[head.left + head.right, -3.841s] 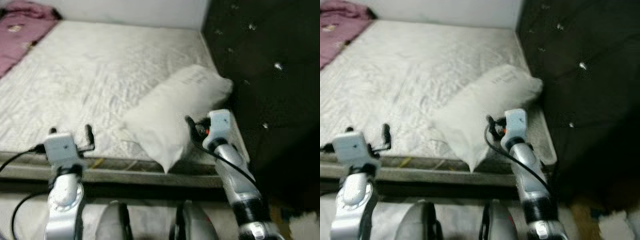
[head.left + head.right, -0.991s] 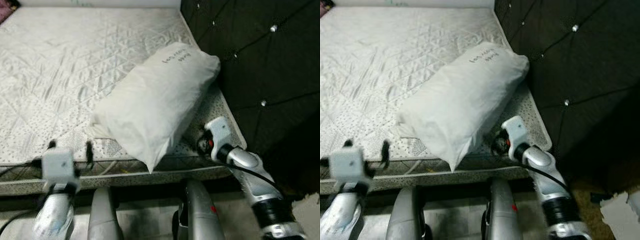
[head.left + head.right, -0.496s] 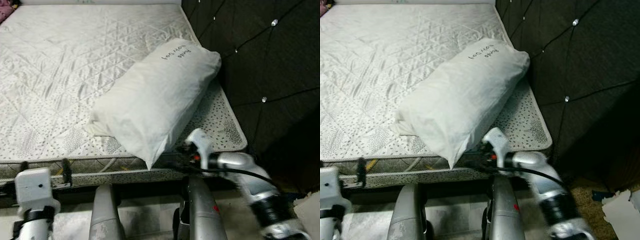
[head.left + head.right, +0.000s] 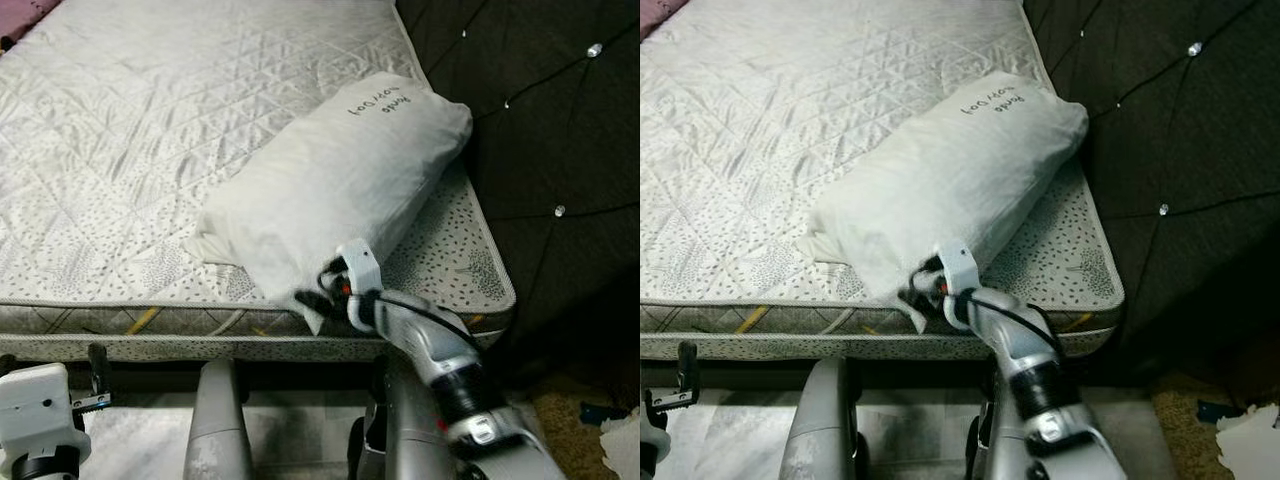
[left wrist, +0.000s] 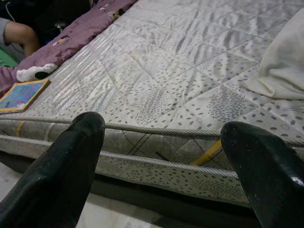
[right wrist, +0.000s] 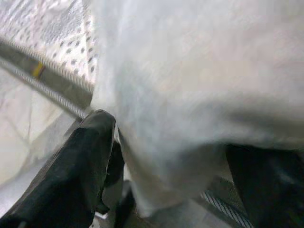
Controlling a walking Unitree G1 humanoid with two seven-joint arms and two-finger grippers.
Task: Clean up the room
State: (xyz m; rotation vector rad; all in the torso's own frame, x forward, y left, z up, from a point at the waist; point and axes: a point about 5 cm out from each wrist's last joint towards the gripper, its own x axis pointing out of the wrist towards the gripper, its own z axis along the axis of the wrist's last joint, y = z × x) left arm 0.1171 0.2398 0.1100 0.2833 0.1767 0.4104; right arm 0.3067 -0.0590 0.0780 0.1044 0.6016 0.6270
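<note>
The white pillow (image 4: 340, 185) lies slantwise on the bare quilted mattress (image 4: 150, 130), its far end with dark handwriting pointing to about 1 o'clock near the black tufted headboard (image 4: 540, 120), its near corner hanging just over the mattress edge at about 6 o'clock. My right claw (image 4: 318, 295) is at that near corner; in my right wrist view the pale pillow fabric (image 6: 190, 95) bulges between my two black fingers (image 6: 85, 161), which stand spread on either side of it, touching or very nearly so, and I cannot tell whether they press into it. My silver right arm (image 4: 430, 350) runs back from there toward 5 o'clock. My left claw (image 5: 161, 161) is low at about 8 o'clock, below the mattress side and apart from it, its fingers (image 5: 66, 171) spread wide with nothing between them; it looks along the mattress border. In that wrist view, at the far side of the bed, a purple blanket (image 5: 80, 33) lies along the mattress edge, with a small white and black thing (image 5: 35, 72) and a colourful flat book (image 5: 21, 94) beside it, and part of a person's limb (image 5: 16, 34) just past the blanket. Pale floor (image 4: 730, 440) shows beneath the bed frame.
</note>
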